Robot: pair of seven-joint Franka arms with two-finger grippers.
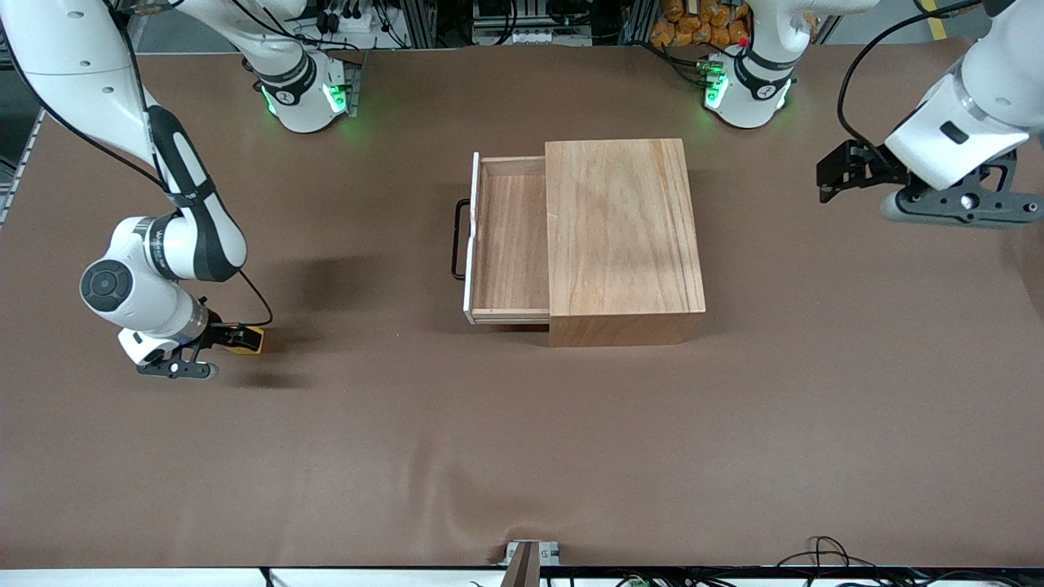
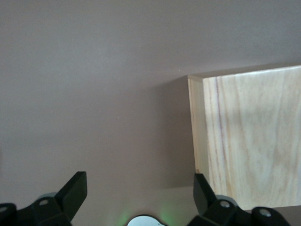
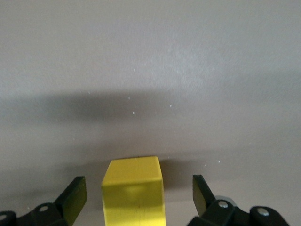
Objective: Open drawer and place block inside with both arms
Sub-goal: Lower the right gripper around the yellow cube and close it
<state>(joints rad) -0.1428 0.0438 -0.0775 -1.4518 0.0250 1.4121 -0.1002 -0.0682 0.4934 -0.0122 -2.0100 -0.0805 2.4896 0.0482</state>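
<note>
A brown matte counter (image 1: 522, 440) carries a plain light-wood box (image 1: 624, 236) near its middle. The shallow light-wood drawer (image 1: 507, 244) with its white-edged front panel stands pulled partway out of the box toward the right arm's end of the counter, its tray bare inside, and its thin black wire loop handle (image 1: 459, 239) sticks out from the front panel.

The small bright yellow cube, the block (image 1: 247, 340), sits low at the right arm's end of the counter, well apart from the drawer and nearer to the front camera than it. The right gripper (image 1: 228, 338) is down around it: in the right wrist view the block (image 3: 134, 190) lies between the two black fingers (image 3: 75, 197), which are spread wide with a gap on each side, not touching it.

The left gripper (image 1: 840, 175) hangs above the left arm's end of the counter, drawing away, well apart from the box. Its wrist view shows its fingers (image 2: 75, 190) wide apart with nothing between them, and a corner of the box (image 2: 249, 136) beneath.
</note>
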